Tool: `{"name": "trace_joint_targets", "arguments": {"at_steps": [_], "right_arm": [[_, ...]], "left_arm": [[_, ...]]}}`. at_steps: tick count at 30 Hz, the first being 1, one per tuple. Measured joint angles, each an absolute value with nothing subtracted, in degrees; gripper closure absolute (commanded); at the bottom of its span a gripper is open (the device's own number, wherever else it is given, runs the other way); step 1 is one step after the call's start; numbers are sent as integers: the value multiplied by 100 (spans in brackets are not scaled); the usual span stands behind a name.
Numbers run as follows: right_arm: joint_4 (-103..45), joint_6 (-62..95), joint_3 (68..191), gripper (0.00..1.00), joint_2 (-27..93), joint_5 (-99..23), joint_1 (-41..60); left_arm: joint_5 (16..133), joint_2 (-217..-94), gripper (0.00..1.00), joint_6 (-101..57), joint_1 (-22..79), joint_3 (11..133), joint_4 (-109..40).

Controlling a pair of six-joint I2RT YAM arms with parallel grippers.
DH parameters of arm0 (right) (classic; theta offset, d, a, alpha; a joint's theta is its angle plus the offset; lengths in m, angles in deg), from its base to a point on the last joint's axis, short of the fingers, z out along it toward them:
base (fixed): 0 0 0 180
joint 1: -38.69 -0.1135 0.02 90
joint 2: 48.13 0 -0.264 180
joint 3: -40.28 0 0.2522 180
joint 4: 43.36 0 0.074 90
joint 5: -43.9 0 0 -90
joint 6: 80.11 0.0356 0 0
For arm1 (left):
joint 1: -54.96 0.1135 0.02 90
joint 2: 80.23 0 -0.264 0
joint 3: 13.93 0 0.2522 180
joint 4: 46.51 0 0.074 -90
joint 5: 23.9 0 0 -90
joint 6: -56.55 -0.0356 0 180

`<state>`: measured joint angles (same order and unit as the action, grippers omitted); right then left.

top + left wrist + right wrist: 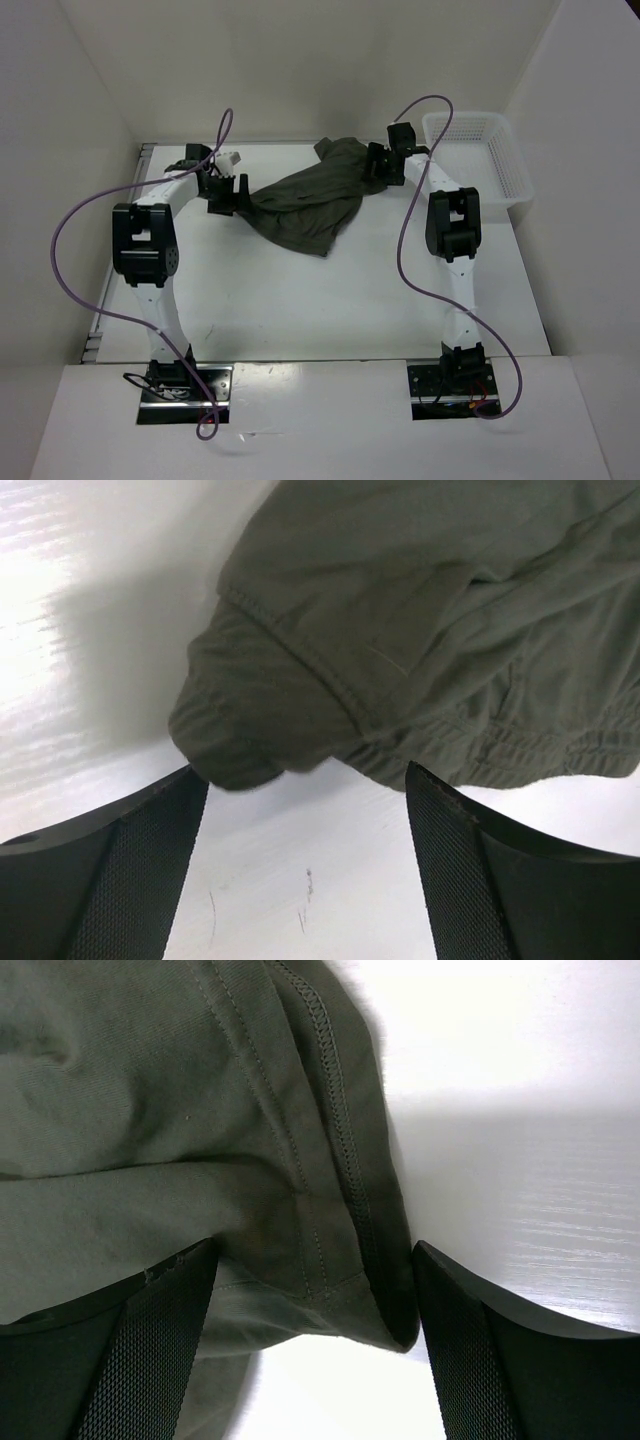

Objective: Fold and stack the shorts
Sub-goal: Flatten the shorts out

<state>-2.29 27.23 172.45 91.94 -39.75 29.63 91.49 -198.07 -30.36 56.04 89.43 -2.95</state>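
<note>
The dark olive-green shorts (315, 195) lie crumpled on the white table, at the back between the two arms. My left gripper (226, 195) is open at the shorts' left end. In the left wrist view the gathered waistband (480, 750) lies just beyond my open fingers (150, 870), with bare table between them. My right gripper (382, 165) is open at the shorts' right end. In the right wrist view a stitched hem corner of the shorts (330, 1260) lies between my open fingers (480, 1360), not clamped.
A white mesh basket (478, 160) stands at the back right, just right of the right arm. White walls close in the table at the back and the sides. Purple cables loop from both arms.
</note>
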Motion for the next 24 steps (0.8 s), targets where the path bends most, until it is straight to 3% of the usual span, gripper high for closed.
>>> {"name": "trace_joint_targets", "arguments": {"at_steps": [3,5,6,7,10,11,13,20,24], "right_arm": [[-229,2721,17245,20,9194,-3938,2963],[-227,2721,17245,29,9196,-3929,2963],[-229,2719,17245,36,9196,-3920,2961],[-229,2710,17245,52,9196,-3914,2957],[-238,2690,17245,76,9196,-3890,2957],[-240,2703,17245,88,9196,-3881,2955],[-240,2695,17254,100,9196,-3877,2950],[16,2568,17962,100,9327,-3809,2946],[512,2481,20329,100,9867,-3691,2961]], "left_arm": [[9234,-20012,21,-2996,5604,9089,-313],[9348,-20145,33,-2935,5604,9216,-341],[9398,-20202,40,-2861,5604,9275,-367],[9455,-20239,54,-2824,5604,9325,-383],[9586,-20349,73,-2684,5620,9492,-479],[9606,-20379,85,-2668,5622,9522,-505],[9648,-20443,97,-2629,5626,9623,-520],[9759,-20782,100,-2867,5659,10731,-433],[9739,-20937,100,-3200,5788,12162,-335]]}}
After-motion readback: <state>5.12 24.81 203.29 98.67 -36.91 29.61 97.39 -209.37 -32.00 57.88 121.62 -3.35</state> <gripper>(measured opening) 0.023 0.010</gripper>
